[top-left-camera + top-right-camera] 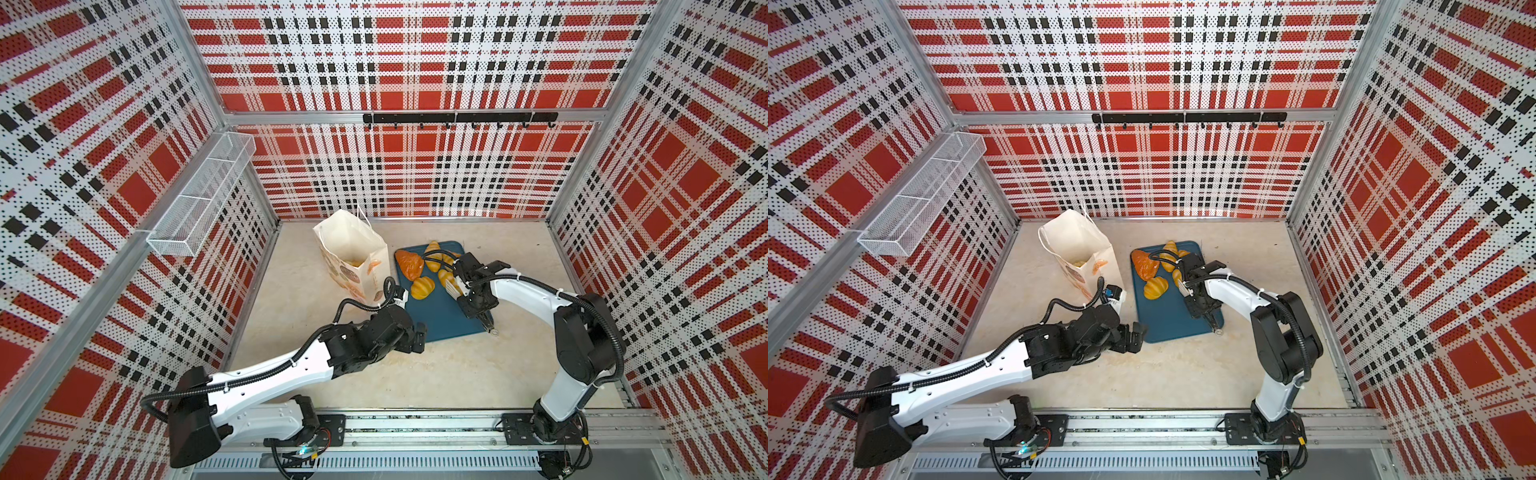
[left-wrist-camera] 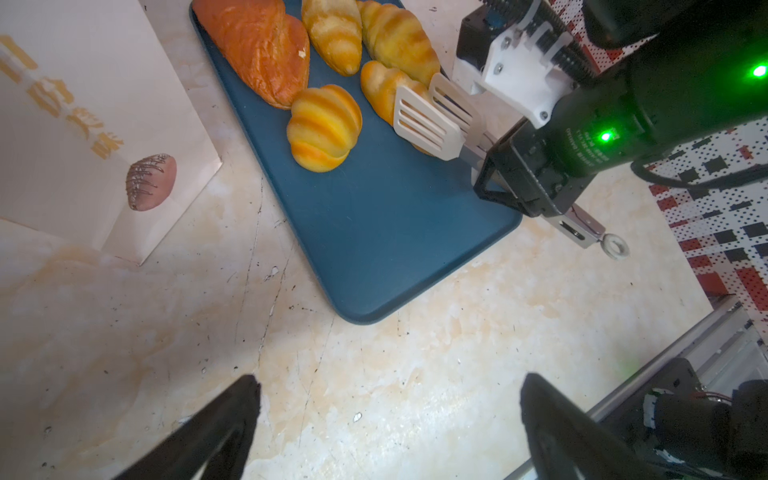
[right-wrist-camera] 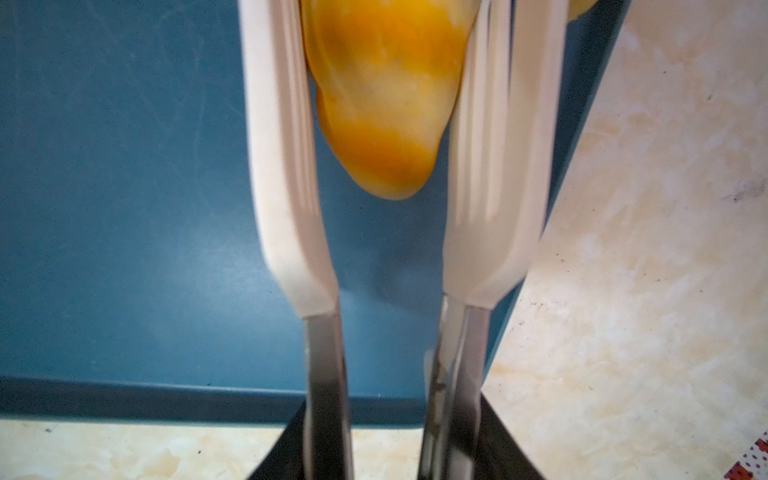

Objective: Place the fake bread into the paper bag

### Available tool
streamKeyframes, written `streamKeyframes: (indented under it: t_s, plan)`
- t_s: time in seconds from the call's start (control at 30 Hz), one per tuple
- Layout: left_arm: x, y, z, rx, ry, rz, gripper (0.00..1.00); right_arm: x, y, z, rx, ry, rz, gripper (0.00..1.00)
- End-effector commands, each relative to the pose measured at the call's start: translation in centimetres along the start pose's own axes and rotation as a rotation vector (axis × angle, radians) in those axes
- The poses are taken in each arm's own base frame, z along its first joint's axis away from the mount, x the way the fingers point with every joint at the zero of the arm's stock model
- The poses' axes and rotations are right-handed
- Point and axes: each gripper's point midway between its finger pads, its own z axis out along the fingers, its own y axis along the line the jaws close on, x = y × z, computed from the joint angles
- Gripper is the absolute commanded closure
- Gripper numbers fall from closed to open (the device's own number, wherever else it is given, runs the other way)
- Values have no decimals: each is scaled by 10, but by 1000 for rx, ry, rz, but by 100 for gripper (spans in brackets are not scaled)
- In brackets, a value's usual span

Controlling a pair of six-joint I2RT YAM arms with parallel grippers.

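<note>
The paper bag (image 1: 353, 249) (image 1: 1073, 241) stands open at the back left; something yellow lies deep inside. Fake bread lies on the blue tray (image 1: 440, 320) (image 2: 395, 232): an orange-brown triangular piece (image 1: 409, 264) (image 2: 257, 45), a round bun (image 1: 422, 287) (image 2: 324, 126) and croissants (image 2: 334, 33). My right gripper (image 1: 473, 303) (image 2: 488, 166) (image 3: 386, 436) is shut on the metal handles of white slotted tongs (image 2: 432, 120) (image 3: 282, 166). The tong blades press both sides of a yellow croissant (image 3: 386, 104) (image 2: 380, 85). My left gripper (image 1: 419, 336) (image 2: 388, 386) is open over bare table by the tray's near corner.
A white mesh basket (image 1: 199, 195) hangs on the left wall. A black hook rail (image 1: 457, 118) runs along the back wall. The bag's printed side (image 2: 83, 124) stands close to the tray's left edge. Plaid walls enclose the table on three sides.
</note>
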Motion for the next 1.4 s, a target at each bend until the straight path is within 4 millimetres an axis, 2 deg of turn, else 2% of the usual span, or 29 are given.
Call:
streamKeyframes:
  t_s: [0.0, 0.67, 1.0, 1.37]
  plan:
    - [2, 9, -5, -24, -14, -6, 1, -14, -1, -22, -5, -78, 18, 58]
    - [-16, 22, -39, 0, -143, -45, 1, -13, 11, -62, -135, -212, 96, 62]
    - [-26, 22, -47, 10, -158, -25, 1, -14, 15, -92, -207, -312, 144, 62]
    - [-42, 19, -54, 13, -177, 9, 1, -22, 28, -131, -309, -410, 170, 62]
